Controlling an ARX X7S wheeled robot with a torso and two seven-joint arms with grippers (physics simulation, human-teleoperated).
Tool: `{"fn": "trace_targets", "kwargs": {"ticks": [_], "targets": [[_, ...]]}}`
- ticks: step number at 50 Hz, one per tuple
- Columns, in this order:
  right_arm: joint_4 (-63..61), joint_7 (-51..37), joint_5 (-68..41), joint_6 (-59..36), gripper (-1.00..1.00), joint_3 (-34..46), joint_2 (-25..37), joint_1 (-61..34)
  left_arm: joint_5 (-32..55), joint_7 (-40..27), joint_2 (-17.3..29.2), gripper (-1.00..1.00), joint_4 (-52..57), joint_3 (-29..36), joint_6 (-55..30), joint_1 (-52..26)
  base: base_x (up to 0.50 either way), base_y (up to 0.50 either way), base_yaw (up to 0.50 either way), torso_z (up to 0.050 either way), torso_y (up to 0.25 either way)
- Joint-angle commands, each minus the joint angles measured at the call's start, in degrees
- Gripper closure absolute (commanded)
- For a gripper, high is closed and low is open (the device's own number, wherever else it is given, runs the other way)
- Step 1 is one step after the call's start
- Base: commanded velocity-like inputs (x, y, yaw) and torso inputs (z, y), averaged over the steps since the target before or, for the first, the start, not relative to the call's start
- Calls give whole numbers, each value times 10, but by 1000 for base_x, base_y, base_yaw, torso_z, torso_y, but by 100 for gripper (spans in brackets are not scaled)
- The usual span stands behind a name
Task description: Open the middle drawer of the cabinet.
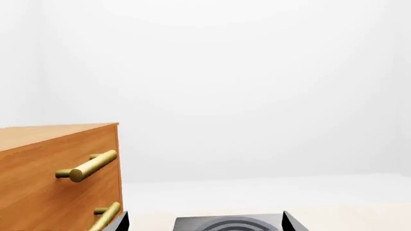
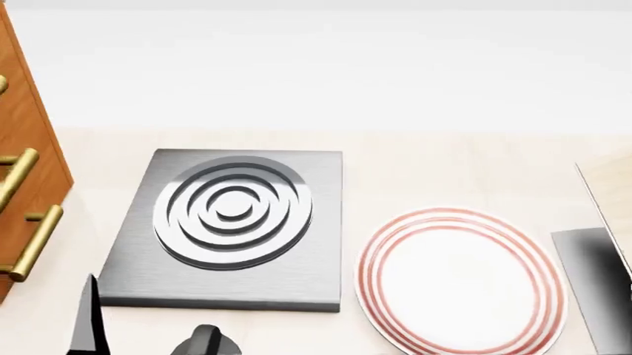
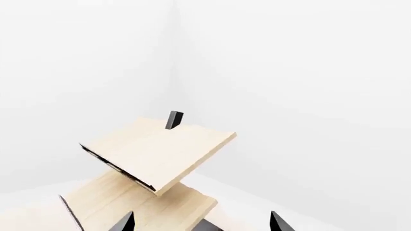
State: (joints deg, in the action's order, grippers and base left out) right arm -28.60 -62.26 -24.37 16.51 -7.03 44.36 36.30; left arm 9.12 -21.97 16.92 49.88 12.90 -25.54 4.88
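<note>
The orange-brown cabinet (image 1: 45,159) stands to the left of the hotplate and shows at the left edge of the head view (image 2: 29,163). Its fronts look flush. The middle drawer's brass bar handle (image 1: 107,215) sits below the top handle (image 1: 86,167); in the head view it is the second handle (image 2: 18,177) of three. My left gripper (image 1: 207,224) is open and empty, with both fingertips still well short of that handle. Its dark fingers (image 2: 89,322) show low in the head view. My right gripper (image 3: 200,224) is open, facing the pale rack.
A grey hotplate (image 2: 232,222) with concentric rings lies beside the cabinet, directly ahead of my left gripper. A white plate (image 2: 454,277) with red rings lies to its right. A pale light-wood rack (image 3: 160,149) stands at the far right, and its edge (image 2: 602,200) shows in the head view.
</note>
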Motion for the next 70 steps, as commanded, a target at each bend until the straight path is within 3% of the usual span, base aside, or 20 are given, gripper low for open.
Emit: {"fn": "trace_targets", "kwargs": {"ticks": [1, 13, 27, 40, 50, 70], "targets": [[-6, 1, -1, -2, -100, -6, -3, 5, 3, -4, 4, -100, 0, 0, 2, 0, 0, 461, 0, 0, 0], [-7, 2, 3, -8, -100, -8, -6, 3, 6, -7, 8, -100, -2, 0, 6, -1, 0, 459, 0, 0, 0], [-11, 7, 4, -3, -100, -16, -12, 9, 8, -12, 12, -100, -3, 3, 8, -1, 0, 94, 0, 0, 0], [-137, -27, -10, -90, -100, -89, 11, 83, 11, -17, 16, -100, 4, 4, 3, -2, 0, 0, 0, 0, 0], [-246, 91, -14, -203, -100, -200, -105, 83, 13, -21, 19, -100, 5, 5, 1, -3, 0, 0, 0, 0, 0], [-293, 159, -16, -252, -100, -259, -170, 66, 17, -26, 23, -100, 3, 7, 4, -5, 0, 0, 0, 0, 0]]}}
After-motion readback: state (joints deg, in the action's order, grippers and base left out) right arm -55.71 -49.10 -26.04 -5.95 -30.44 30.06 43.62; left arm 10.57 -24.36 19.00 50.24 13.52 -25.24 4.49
